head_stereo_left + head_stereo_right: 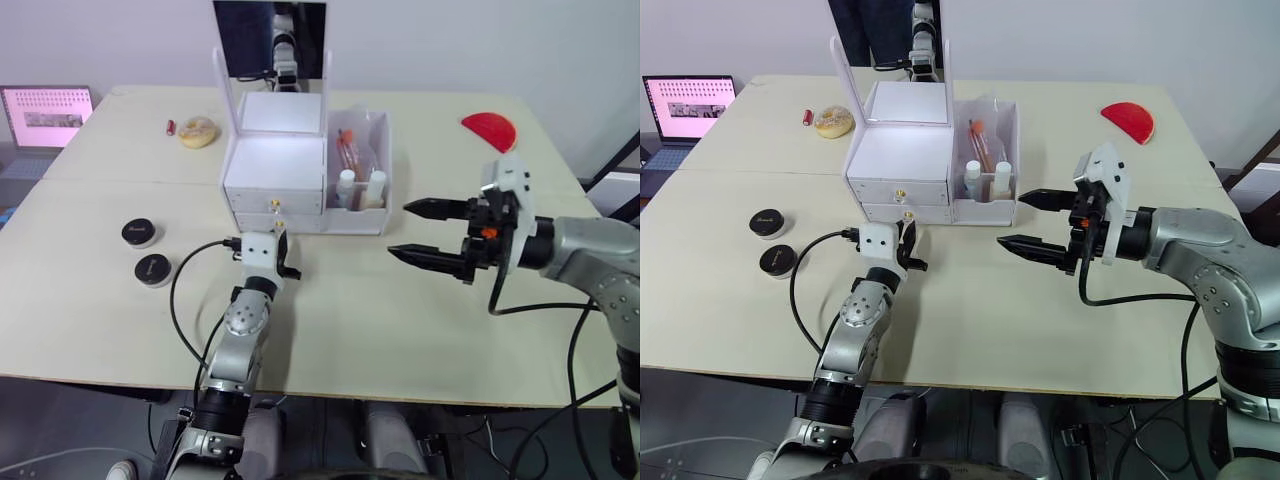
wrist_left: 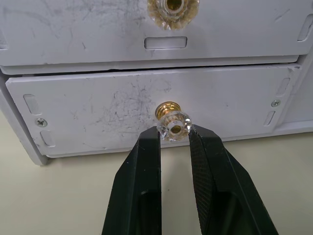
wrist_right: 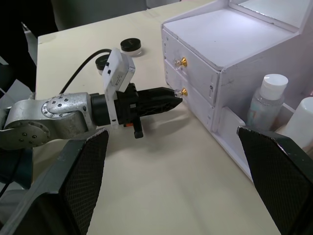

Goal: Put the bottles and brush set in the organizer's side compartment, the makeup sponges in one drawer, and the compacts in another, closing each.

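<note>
While scuffed, white lower drawer sits shut; knob clear.

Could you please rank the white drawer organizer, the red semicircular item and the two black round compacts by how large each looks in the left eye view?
1. White drawer organizer, clearly largest.
2. Red semicircular item, though it lies farther back on the table, so its true size may be greater.
3. The two black round compacts look alike; I would not rank one above the other.

A pale beige counter spans the scene. A plain light wall rises at twelve o'clock; a lit laptop sits at ten o'clock.
</note>
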Robot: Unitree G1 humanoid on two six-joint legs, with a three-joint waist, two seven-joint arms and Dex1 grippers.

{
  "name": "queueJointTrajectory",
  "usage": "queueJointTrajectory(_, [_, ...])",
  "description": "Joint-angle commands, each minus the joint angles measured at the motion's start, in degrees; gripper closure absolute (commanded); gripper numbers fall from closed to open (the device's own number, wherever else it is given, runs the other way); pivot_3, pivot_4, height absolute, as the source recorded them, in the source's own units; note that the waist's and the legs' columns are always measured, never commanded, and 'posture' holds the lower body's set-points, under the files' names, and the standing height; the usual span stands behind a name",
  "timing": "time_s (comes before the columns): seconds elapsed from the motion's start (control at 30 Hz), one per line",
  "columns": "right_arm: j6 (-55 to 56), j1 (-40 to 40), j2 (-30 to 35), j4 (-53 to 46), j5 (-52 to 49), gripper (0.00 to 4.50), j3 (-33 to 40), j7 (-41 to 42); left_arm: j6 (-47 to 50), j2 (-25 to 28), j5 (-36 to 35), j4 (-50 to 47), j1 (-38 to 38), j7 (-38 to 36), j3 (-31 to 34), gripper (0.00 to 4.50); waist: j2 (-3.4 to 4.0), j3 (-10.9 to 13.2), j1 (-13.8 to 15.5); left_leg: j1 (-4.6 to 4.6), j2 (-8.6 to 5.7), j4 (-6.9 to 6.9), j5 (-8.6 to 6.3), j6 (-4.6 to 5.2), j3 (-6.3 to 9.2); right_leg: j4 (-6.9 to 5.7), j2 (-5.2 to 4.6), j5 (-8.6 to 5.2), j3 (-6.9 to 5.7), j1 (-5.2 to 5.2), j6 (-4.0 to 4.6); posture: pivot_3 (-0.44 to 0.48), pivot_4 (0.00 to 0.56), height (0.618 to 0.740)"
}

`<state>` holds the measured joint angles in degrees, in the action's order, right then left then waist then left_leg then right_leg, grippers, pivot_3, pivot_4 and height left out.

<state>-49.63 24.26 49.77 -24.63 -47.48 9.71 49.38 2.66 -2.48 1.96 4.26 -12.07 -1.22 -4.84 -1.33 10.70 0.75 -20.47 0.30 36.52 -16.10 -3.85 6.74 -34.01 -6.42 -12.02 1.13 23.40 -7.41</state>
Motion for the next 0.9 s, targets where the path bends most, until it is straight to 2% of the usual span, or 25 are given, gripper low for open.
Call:
queueJointTrajectory(0.03, [0.9,0.0,0.2,-1.7,-0.6,0.00,1.7,-0.1,-2.1,-0.1,0.1,-1.8,-0.1,-0.5,-0.6,4.21,0.00,0.0,0.0,0.00,0.00,0.00,0.00,0.00,0.00,0.00,0.00,0.00,0.00,0.00,0.00,0.000,0.150,0.739])
queueJointTrajectory(0.2, [1.0,0.4,0.3,-1.7,-0.6,0.00,1.6,-0.2,-2.6,1.3,-0.2,-4.7,3.5,-3.2,-2.0,4.21,0.00,0.0,-0.1,0.00,0.00,-0.04,0.00,0.00,0.00,0.02,0.00,0.01,0.00,0.01,0.03,0.000,0.150,0.739])
queueJointTrajectory(0.43, [0.9,1.2,0.4,-1.5,-0.3,0.00,0.9,-0.1,-5.2,6.7,-2.0,-12.6,12.1,-10.8,-4.0,4.21,0.01,0.0,-0.1,0.01,0.00,-0.20,0.00,0.00,0.00,0.07,0.00,0.01,0.01,0.05,0.07,0.000,0.150,0.739])
queueJointTrajectory(0.7, [0.7,4.3,0.5,0.6,-1.0,0.00,1.0,1.4,-4.3,13.8,-7.4,-21.7,23.8,-17.5,-1.8,4.21,0.05,0.0,-0.1,-0.03,0.00,-0.27,-0.01,-0.01,-0.01,0.17,-0.02,-0.12,0.00,0.10,-0.09,0.000,0.150,0.739])
queueJointTrajectory(0.9, [1.9,5.5,-0.3,3.0,-1.0,0.00,1.6,2.8,-3.6,16.2,-8.8,-26.3,30.1,-18.7,-0.7,4.21,0.11,0.0,-0.1,-0.06,0.00,-0.38,-0.01,-0.01,-0.03,0.33,-0.04,-0.12,0.00,0.13,-0.08,0.000,0.150,0.739])
